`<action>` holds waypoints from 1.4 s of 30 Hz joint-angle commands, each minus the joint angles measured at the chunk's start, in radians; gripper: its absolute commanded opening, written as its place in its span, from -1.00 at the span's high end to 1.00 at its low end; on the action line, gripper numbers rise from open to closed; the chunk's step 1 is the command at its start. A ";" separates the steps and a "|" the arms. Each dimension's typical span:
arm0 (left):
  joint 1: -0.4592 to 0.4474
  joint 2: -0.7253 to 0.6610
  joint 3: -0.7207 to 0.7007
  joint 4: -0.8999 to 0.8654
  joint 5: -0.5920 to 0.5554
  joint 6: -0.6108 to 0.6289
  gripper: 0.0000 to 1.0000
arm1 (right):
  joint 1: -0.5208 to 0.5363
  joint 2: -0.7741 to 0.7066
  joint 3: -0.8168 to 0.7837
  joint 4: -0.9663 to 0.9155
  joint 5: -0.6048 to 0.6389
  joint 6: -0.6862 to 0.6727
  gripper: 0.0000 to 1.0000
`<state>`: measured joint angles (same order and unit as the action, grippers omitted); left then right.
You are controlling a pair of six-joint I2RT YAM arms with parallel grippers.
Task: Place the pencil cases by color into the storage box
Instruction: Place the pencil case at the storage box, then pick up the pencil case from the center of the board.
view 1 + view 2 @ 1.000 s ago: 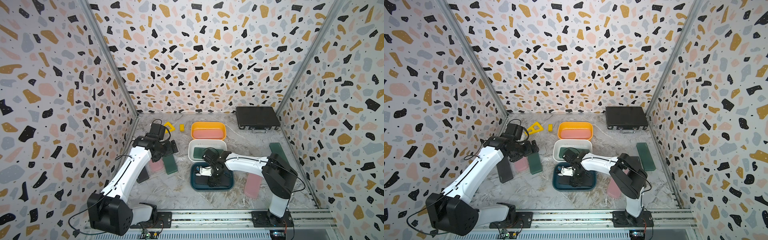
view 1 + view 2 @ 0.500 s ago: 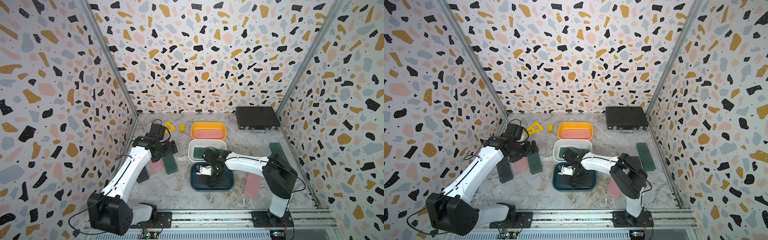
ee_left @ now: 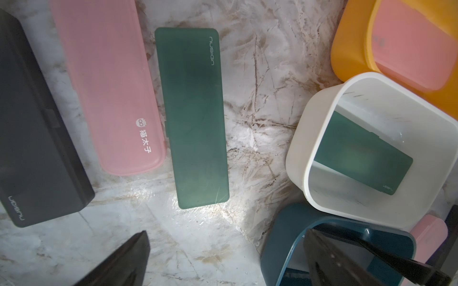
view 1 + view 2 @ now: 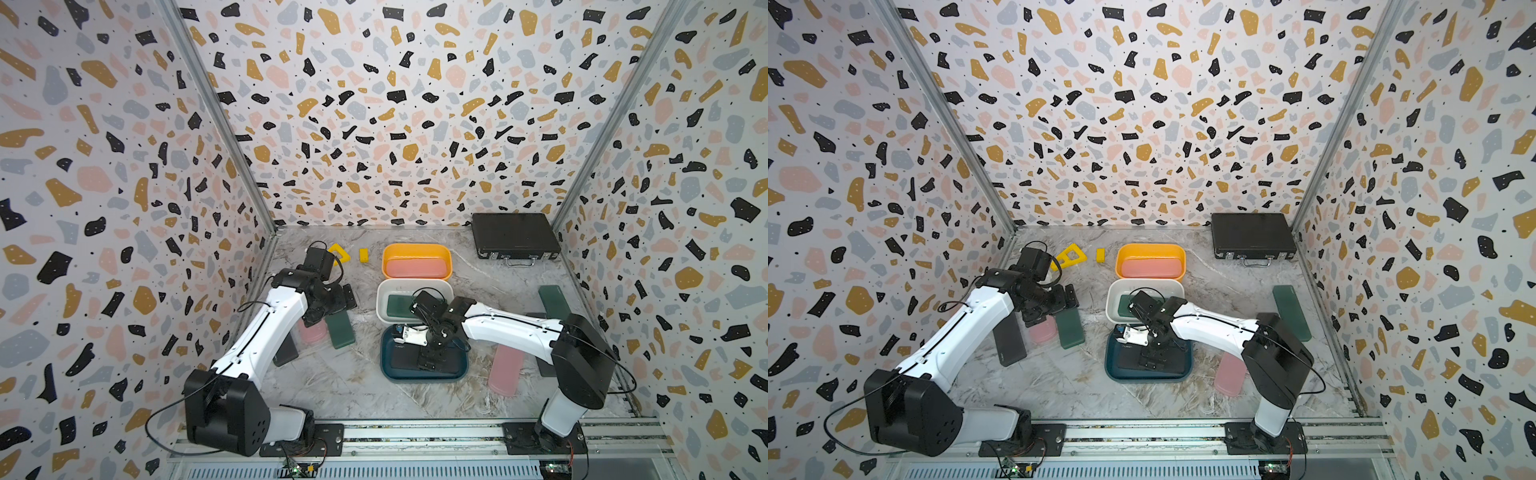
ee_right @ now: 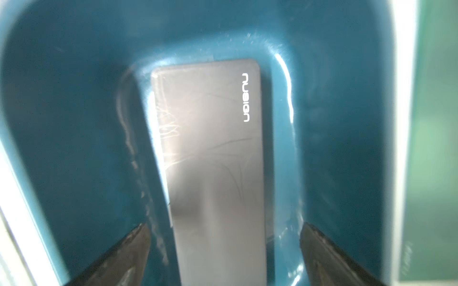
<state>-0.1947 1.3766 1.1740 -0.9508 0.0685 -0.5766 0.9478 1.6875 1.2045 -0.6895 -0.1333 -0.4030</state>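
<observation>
Three storage boxes stand in a row. In both top views the orange box point(image 4: 415, 248) holds a pink pencil case point(image 4: 415, 268), and the white box point(image 4: 384, 299) holds a green one point(image 4: 397, 305). A black case point(image 5: 210, 161) lies flat in the dark blue box point(image 5: 74, 123). My right gripper point(image 5: 225, 252) hangs open over that case, its fingers clear on both sides. My left gripper point(image 3: 228, 260) is open and empty above the floor. Beyond its fingertips lie a loose green case point(image 3: 193, 118), a pink case point(image 3: 109, 86) and a black case point(image 3: 37, 128).
Right of the boxes lie another green case point(image 4: 555, 301) and a pink case point(image 4: 505, 370). A dark case shows partly under the right arm. A black briefcase point(image 4: 515, 237) sits at the back right. Two yellow pieces point(image 4: 338, 253) lie at the back left.
My right gripper has opened wider over the blue box, leaving the black case lying free in it. The left arm has moved slightly.
</observation>
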 commanded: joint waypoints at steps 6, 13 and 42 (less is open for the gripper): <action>0.025 0.154 0.089 -0.023 -0.018 0.001 -1.00 | 0.003 -0.164 0.027 -0.035 0.022 0.122 -0.98; 0.044 0.247 0.132 -0.004 -0.056 -0.023 -1.00 | 0.003 -0.280 -0.037 0.003 0.052 0.203 -0.99; 0.072 0.492 0.159 0.113 -0.029 0.001 -1.00 | 0.003 -0.394 -0.183 0.081 0.093 0.315 -0.99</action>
<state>-0.1287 1.8591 1.3037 -0.8433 0.0296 -0.5873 0.9478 1.3262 1.0294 -0.6117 -0.0536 -0.0998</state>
